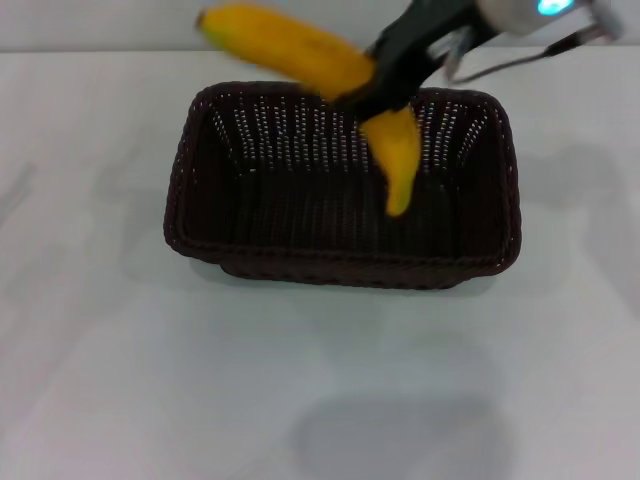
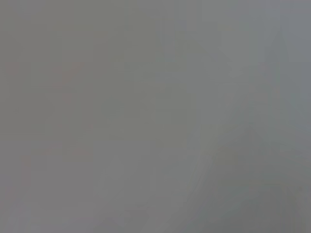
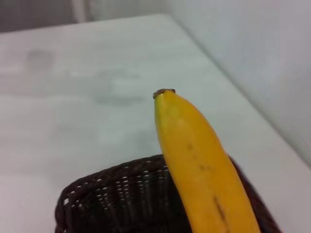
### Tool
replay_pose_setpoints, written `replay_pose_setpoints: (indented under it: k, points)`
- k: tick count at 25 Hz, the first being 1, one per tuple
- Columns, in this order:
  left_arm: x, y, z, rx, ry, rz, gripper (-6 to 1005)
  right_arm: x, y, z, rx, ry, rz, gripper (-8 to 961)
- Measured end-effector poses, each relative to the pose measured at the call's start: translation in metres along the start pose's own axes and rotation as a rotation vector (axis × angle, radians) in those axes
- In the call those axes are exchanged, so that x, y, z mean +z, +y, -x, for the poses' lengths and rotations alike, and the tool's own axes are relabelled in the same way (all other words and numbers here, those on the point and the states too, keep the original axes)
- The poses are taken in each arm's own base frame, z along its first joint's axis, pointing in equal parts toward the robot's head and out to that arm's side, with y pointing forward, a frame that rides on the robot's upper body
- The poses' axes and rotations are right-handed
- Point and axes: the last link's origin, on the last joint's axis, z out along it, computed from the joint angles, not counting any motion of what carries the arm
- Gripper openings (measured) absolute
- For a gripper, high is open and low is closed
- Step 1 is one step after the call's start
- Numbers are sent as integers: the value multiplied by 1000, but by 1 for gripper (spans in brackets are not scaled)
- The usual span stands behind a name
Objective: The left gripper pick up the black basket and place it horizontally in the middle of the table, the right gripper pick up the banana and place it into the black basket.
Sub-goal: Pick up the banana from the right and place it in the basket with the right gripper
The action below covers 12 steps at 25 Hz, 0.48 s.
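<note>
Right gripper (image 1: 375,88) pinching banana (image 1: 300,50) mid-length, hovering above black basket (image 1: 340,265) sitting crosswise mid-surface (image 1: 100,380) — banana's long axis tilting, one end dipping into basket. Left gripper out of sight.

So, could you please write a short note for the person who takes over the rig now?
Right gripper: jaws shut on the banana, holding it in the air above the black basket; one end points down into the basket.
Left gripper: not in view; its wrist camera shows nothing usable.
Black basket: stands lengthwise across the middle of the table, with nothing inside it.
Done: basket placed, banana picked up.
Left: lower the banana into the basket, open the jaws, pull the right arm back.
</note>
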Motion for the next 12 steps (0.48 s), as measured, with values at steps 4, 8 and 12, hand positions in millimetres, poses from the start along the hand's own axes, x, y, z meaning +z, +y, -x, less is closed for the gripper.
replay_pose_setpoints:
  k: [4, 8, 12]
  points:
    - [1, 2, 3, -8, 1, 4, 880, 36, 11, 1, -79, 30, 30, 510]
    - [0, 4, 6, -5, 2, 4, 880, 41, 8, -7, -119, 2, -2, 538]
    - [-3, 5, 9, -17, 12, -3, 880, 32, -1, -23, -135, -28, -40, 567]
